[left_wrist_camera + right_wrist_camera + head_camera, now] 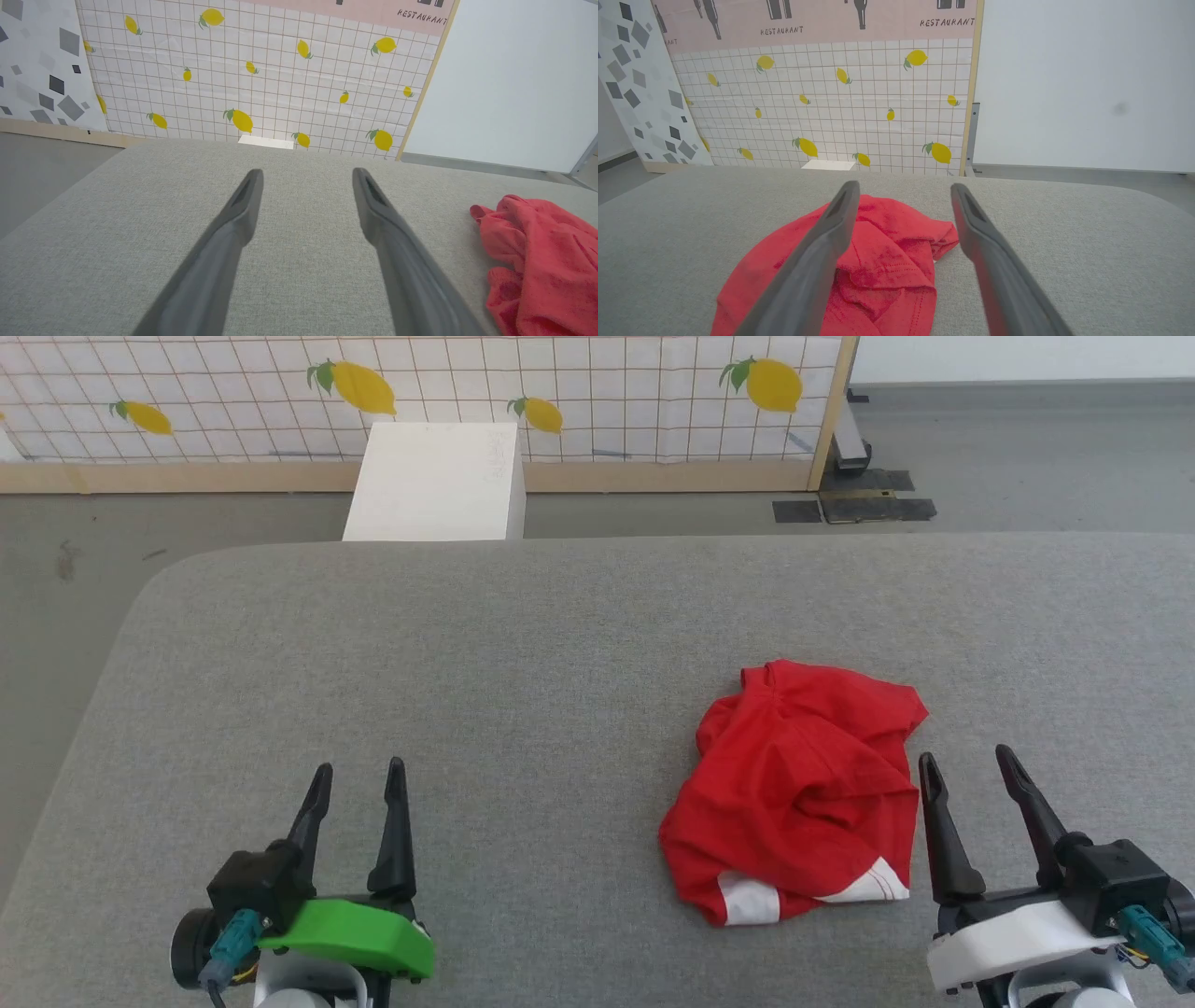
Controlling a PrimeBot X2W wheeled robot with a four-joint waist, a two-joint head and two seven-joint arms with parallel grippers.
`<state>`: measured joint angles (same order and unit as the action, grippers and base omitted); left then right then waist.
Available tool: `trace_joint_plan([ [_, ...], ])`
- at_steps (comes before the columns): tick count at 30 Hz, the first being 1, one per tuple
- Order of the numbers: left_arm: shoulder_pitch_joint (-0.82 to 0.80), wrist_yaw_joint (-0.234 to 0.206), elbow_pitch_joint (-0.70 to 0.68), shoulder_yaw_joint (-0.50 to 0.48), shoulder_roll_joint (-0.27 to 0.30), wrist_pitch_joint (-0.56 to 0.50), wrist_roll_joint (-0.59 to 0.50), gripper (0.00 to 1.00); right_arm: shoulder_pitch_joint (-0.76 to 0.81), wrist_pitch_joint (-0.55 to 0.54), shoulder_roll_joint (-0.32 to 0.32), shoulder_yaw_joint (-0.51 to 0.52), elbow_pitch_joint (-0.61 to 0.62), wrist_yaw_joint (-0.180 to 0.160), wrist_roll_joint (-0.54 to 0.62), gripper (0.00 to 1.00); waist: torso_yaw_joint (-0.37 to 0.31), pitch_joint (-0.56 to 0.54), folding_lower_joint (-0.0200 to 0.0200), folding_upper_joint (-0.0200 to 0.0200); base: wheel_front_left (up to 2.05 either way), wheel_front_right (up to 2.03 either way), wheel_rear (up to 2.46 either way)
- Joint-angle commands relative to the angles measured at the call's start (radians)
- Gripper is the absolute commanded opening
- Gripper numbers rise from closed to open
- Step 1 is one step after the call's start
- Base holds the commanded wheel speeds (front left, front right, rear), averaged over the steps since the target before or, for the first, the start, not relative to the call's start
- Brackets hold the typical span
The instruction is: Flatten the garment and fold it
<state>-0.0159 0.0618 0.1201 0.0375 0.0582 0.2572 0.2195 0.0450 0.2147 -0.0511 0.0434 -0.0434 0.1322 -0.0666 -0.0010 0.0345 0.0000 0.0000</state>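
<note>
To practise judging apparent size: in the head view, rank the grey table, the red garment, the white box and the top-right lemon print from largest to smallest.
1. grey table
2. red garment
3. white box; it stands farther off, so its true size is unsure
4. lemon print

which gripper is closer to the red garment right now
Right. The right gripper sits open just beside the garment's right edge, while the left gripper, also open, is well off to its left across bare grey surface.

Grey fabric-covered table [467, 644], lemon-print grid panel [607, 392] behind, white box [434, 481] on grey floor [1027, 457], plain white wall [1083, 84].
</note>
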Motion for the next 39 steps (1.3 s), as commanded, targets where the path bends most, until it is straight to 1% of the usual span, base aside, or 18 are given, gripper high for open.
trace_joint_plan([
  [1, 0.006, 0.008, 0.001, -0.005, -0.005, 0.004, -0.006, 1.0, -0.001, 0.004, 0.001, 0.0, -0.002, -0.002, -0.008, 1.0, 0.001, 0.002, 0.0, 0.0, 0.0, 0.0, 0.0],
  [15, 0.007, 0.01, 0.011, -0.007, -0.008, 0.005, -0.007, 1.0, -0.005, 0.009, 0.001, 0.001, -0.015, -0.002, -0.011, 1.0, 0.005, 0.001, 0.0, 0.0, 0.0, 0.0, 0.0],
  [18, 0.005, 0.006, 0.01, -0.002, -0.008, 0.005, -0.004, 1.0, -0.007, -0.011, 0.001, -0.015, -0.019, -0.002, -0.012, 1.0, 0.006, 0.005, 0.0, 0.0, 0.0, 0.0, 0.0],
  [20, 0.001, 0.003, 0.007, -0.001, -0.008, 0.005, -0.003, 1.0, -0.014, -0.071, 0.001, -0.037, -0.039, -0.002, -0.014, 1.0, 0.004, 0.012, 0.0, 0.0, 0.0, 0.0, 0.0],
  [26, -0.018, -0.001, 0.001, 0.004, -0.008, 0.005, -0.001, 1.0, -0.076, -0.383, 0.001, -0.085, -0.136, -0.002, 0.009, 1.0, 0.01, 0.041, 0.0, 0.0, 0.0, 0.0, 0.0],
  [30, -0.03, -0.002, -0.001, 0.014, -0.008, 0.005, 0.004, 1.0, -0.117, -0.555, 0.001, -0.095, -0.179, -0.002, 0.007, 1.0, 0.024, 0.058, 0.0, 0.0, 0.0, 0.0, 0.0],
  [33, -0.034, -0.001, 0.002, 0.024, -0.008, 0.005, 0.007, 1.0, -0.134, -0.657, 0.001, -0.089, -0.201, -0.002, 0.015, 1.0, 0.036, 0.065, 0.0, 0.0, 0.0, 0.0, 0.0],
  [36, -0.035, -0.002, 0.004, 0.029, -0.008, 0.005, 0.009, 1.0, -0.143, -0.712, 0.001, -0.082, -0.209, -0.002, 0.022, 1.0, 0.046, 0.068, 0.0, 0.0, 0.0, 0.0, 0.0],
  [37, -0.035, -0.001, 0.008, 0.031, -0.008, 0.005, 0.009, 1.0, -0.145, -0.743, 0.001, -0.085, -0.216, -0.002, 0.01, 0.36, 0.051, 0.066, 0.0, 0.0, 0.0, 0.0, 0.0],
  [38, -0.034, 0.0, 0.009, 0.032, -0.008, 0.005, 0.009, 1.0, -0.146, -0.75, 0.001, -0.09, -0.215, -0.002, 0.002, 0.14, 0.053, 0.064, 0.0, 0.0, 0.0, 0.0, 0.0],
  [39, -0.033, 0.0, 0.011, 0.032, -0.008, 0.005, 0.009, 1.0, -0.147, -0.751, 0.001, -0.101, -0.209, -0.002, -0.004, 0.0, 0.055, 0.062, 0.0, 0.0, 0.0, 0.0, 0.0],
])
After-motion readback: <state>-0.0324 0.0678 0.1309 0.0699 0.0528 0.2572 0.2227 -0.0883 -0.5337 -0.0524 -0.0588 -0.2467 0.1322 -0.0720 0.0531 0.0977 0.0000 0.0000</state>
